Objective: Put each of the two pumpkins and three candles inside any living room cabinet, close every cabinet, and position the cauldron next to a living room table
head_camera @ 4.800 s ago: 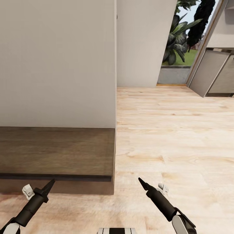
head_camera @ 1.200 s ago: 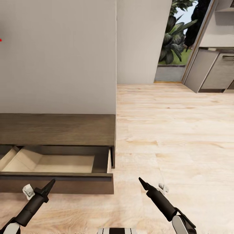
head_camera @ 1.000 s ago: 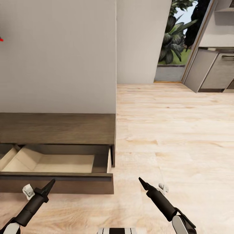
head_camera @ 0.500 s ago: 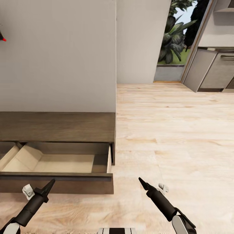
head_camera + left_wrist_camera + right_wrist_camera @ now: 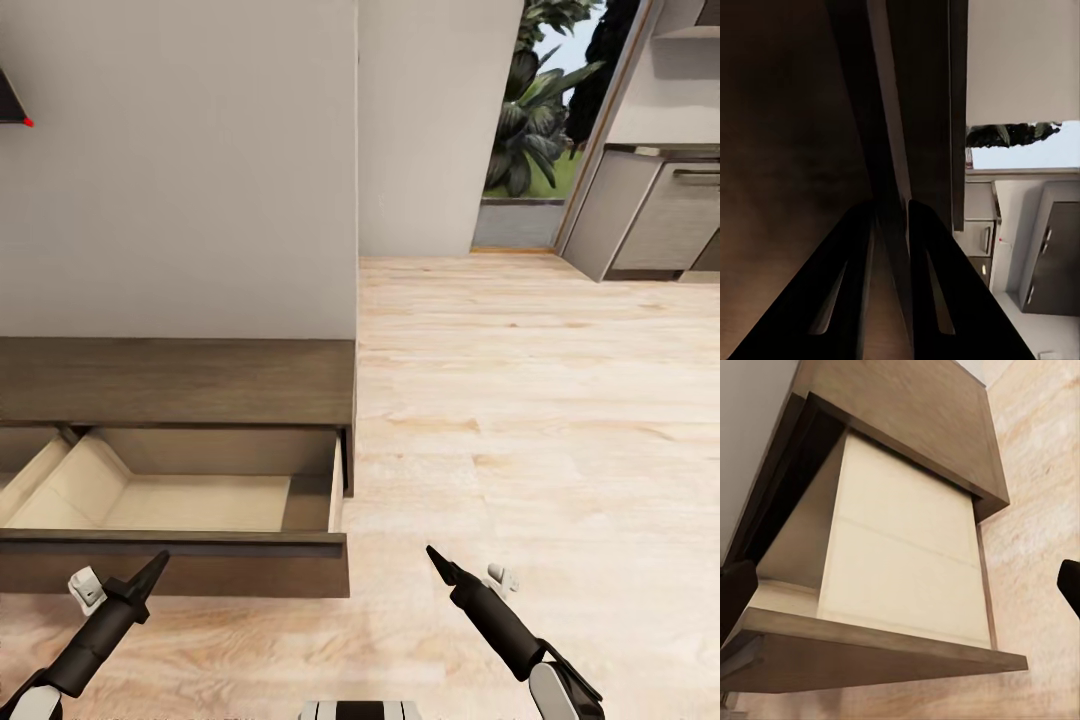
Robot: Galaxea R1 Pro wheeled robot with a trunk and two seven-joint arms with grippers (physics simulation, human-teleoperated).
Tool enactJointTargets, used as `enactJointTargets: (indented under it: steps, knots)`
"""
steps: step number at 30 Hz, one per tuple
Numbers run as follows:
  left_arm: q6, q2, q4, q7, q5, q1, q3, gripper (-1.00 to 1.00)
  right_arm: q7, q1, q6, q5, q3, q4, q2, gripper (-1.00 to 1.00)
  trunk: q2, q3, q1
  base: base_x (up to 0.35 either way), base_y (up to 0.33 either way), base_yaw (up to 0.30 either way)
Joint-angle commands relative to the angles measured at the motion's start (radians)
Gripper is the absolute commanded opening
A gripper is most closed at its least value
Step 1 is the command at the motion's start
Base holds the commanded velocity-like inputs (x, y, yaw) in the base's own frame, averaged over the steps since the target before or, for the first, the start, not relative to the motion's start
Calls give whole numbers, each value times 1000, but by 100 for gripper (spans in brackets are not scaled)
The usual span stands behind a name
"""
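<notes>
The cabinet [image 5: 180, 385] is dark brown wood with a faint grain, and its open drawer [image 5: 200, 500] has a pale beige inside behind a dark brown front. The floor [image 5: 540, 400] is light blond wood in streaked planks, the wall [image 5: 180, 170] plain off-white, and the plants [image 5: 530, 100] past the doorway deep green. Both tools, left [image 5: 155, 568] and right [image 5: 435, 558], are black, on black arms with white fittings.
</notes>
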Motion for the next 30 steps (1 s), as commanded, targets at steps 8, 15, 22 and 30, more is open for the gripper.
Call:
enactJointTargets:
  steps: [8,15,22,30]
  knots:
    - [13,0,-3,-3,17,0,0,-100,0,0,0,-1,0,0,0,100,0,0,0,-72,0,0]
    - [13,0,-3,-3,17,0,0,-100,0,0,0,0,0,0,0,100,0,0,0,-53,0,0]
    - [14,0,-3,-3,17,0,0,-100,0,0,0,0,0,0,0,100,0,0,0,-47,0,0]
    - [14,0,-2,-3,17,0,0,-100,0,1,0,0,0,1,0,100,0,0,0,-35,0,0]
